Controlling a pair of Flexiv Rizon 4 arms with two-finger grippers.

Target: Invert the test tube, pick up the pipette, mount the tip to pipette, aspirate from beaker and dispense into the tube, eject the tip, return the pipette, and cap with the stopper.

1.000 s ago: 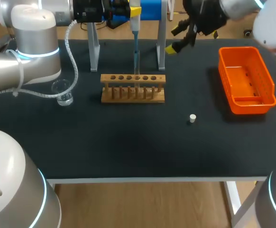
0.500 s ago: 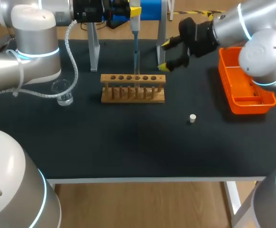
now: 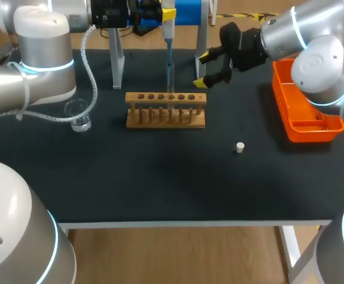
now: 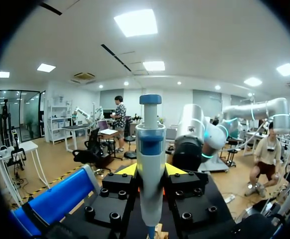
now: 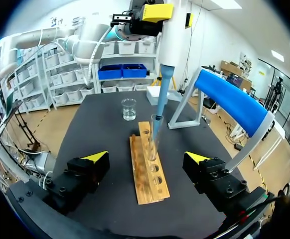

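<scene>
Gripping the pipette (image 4: 150, 144), the left hand (image 4: 150, 169) holds it upright, tip dipping into the test tube (image 5: 154, 137) in the wooden rack (image 3: 166, 112). Right hand (image 3: 206, 68) hangs fingers wide apart beside the rack. Stopper (image 3: 239, 147) sits alone on the bench (image 3: 160, 177), beaker (image 3: 77, 115) past the rack's far end.

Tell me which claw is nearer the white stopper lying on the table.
Right. The right claw hangs open behind the stopper, beside the rack's end; the left claw holds the pipette above the rack, farther off.
</scene>
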